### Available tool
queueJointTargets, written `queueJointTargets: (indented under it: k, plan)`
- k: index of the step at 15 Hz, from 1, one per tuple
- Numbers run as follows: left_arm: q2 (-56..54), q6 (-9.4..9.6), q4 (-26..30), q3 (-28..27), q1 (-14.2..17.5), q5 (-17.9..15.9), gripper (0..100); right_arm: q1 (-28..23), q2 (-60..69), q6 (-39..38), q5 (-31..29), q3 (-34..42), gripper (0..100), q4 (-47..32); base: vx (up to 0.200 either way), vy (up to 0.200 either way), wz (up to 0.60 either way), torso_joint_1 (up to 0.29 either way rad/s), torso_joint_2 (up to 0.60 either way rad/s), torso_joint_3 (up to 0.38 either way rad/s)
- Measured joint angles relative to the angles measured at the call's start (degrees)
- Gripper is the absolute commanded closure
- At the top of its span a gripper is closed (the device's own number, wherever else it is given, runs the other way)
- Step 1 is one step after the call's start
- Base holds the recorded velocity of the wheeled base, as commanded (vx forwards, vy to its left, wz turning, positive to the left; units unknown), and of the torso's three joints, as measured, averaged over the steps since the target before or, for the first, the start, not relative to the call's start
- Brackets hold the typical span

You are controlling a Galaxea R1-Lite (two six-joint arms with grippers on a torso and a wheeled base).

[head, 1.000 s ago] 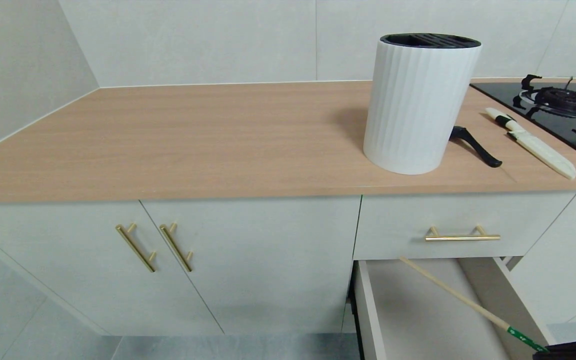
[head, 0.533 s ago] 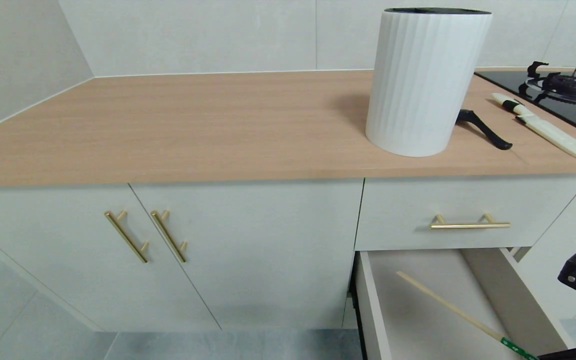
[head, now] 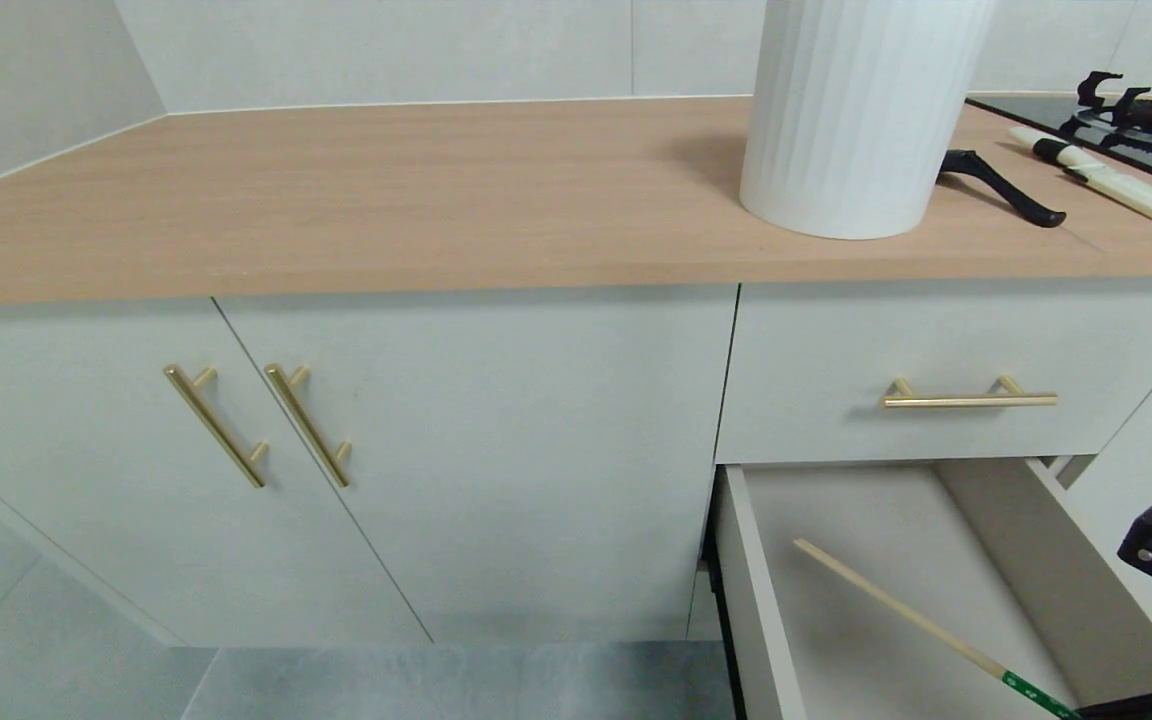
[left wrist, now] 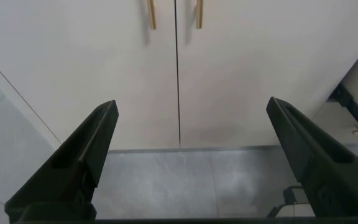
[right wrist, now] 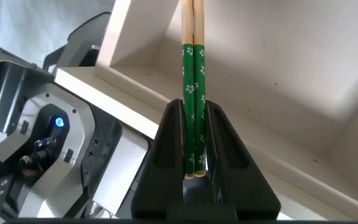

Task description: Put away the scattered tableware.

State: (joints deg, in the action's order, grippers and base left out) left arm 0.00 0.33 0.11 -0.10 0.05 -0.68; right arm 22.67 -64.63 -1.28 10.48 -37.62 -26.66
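Right wrist view has the right gripper [right wrist: 194,109] clamped on the green ends of the chopsticks [right wrist: 191,37]. Their long axis runs straight out from its fingers, bare tips pointing into the open drawer [right wrist: 278,74]. Facing the cabinet doors [left wrist: 229,74], the left gripper [left wrist: 191,107] holds its fingers wide apart.

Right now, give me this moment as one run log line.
right gripper: shut on green-ended wooden chopsticks, pointing into open white drawer | left gripper: open, facing white cabinet doors | task: chopsticks not yet released
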Motion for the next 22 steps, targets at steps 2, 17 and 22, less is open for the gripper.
queueJointTargets:
  k: [2,17,22]
  plan:
    - [0.0,-0.01,0.0,0.0,0.0,0.0,0,0.0,0.0,0.0,-0.6,0.1,100,0.3,0.000,0.000,0.00,0.000,0.00,0.000]
    - [0.0,0.02,0.0,0.0,0.0,0.0,0,4.5,-29.4,-22.3,-14.2,2.3,100,26.7,0.000,0.000,0.00,0.000,0.00,0.000]
    - [0.0,0.00,0.0,0.0,0.0,0.0,0,6.1,-40.3,-22.7,-14.9,3.9,100,37.0,0.000,0.000,0.00,0.000,0.00,0.000]
